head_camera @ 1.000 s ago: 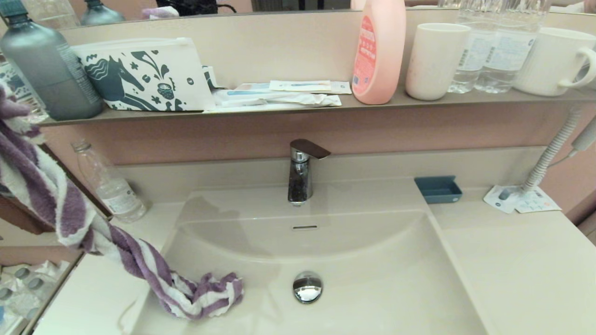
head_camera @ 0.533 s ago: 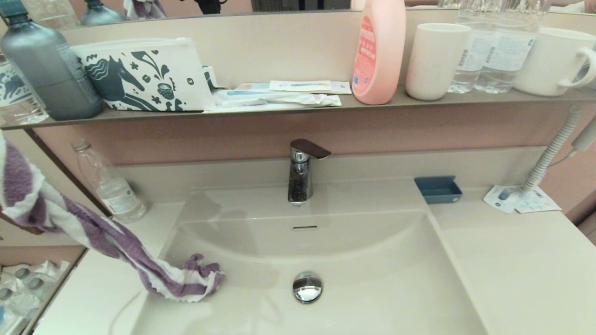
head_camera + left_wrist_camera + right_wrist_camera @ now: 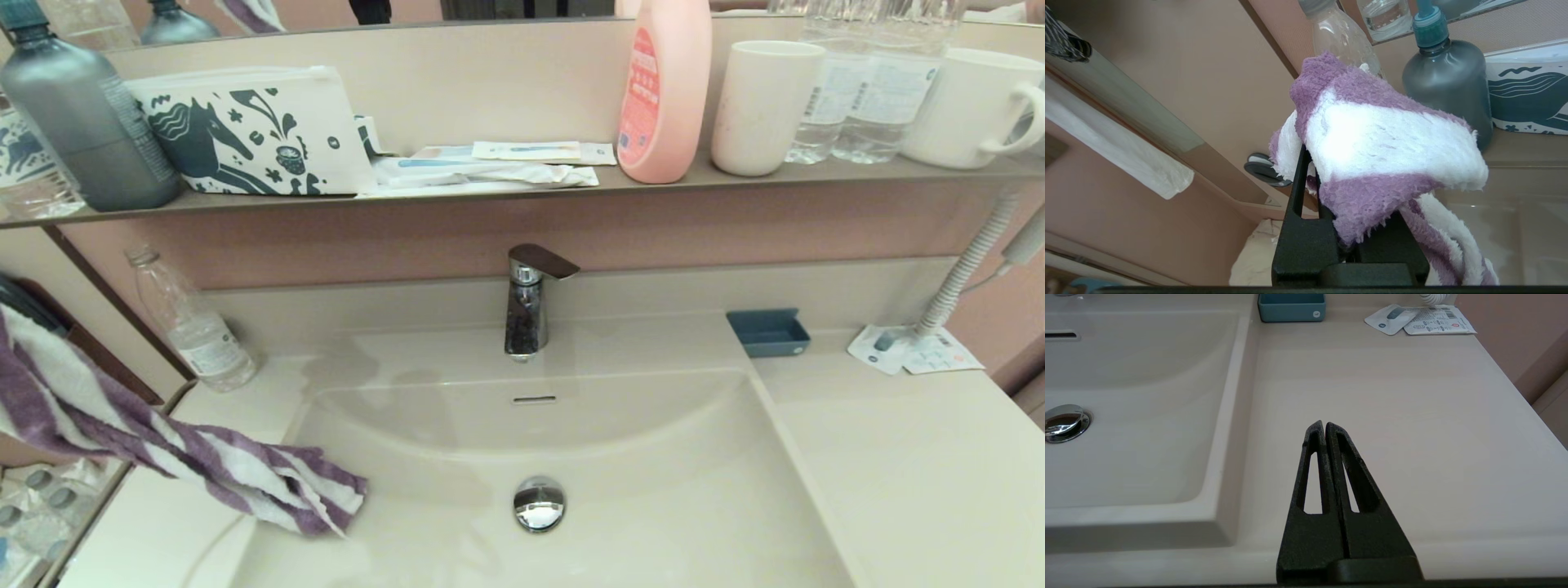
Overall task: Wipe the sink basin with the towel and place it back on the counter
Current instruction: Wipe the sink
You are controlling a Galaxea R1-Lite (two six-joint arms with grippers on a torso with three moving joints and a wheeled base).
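Observation:
The purple-and-white striped towel [image 3: 163, 441] hangs from the far left, and its loose end rests inside the left part of the sink basin [image 3: 653, 490]. My left gripper [image 3: 1323, 171] is shut on the towel [image 3: 1384, 143], which drapes over and hides one finger; it hangs beyond the counter's left end. The basin shows its chrome drain plug [image 3: 539, 503] and overflow slot [image 3: 534, 399]. My right gripper [image 3: 1325, 424] is shut and empty, low over the counter [image 3: 1412, 416] to the right of the basin.
A chrome faucet [image 3: 526, 302] stands behind the basin. A clear bottle [image 3: 192, 327] sits on the left counter, with a blue tray [image 3: 767, 332] and paper packets [image 3: 914, 351] at the back right. The shelf above holds a horse-print pouch [image 3: 253, 131], bottles and cups.
The towel's held end rose at the left edge. Its trailing end slid left but is still inside the basin's left part.

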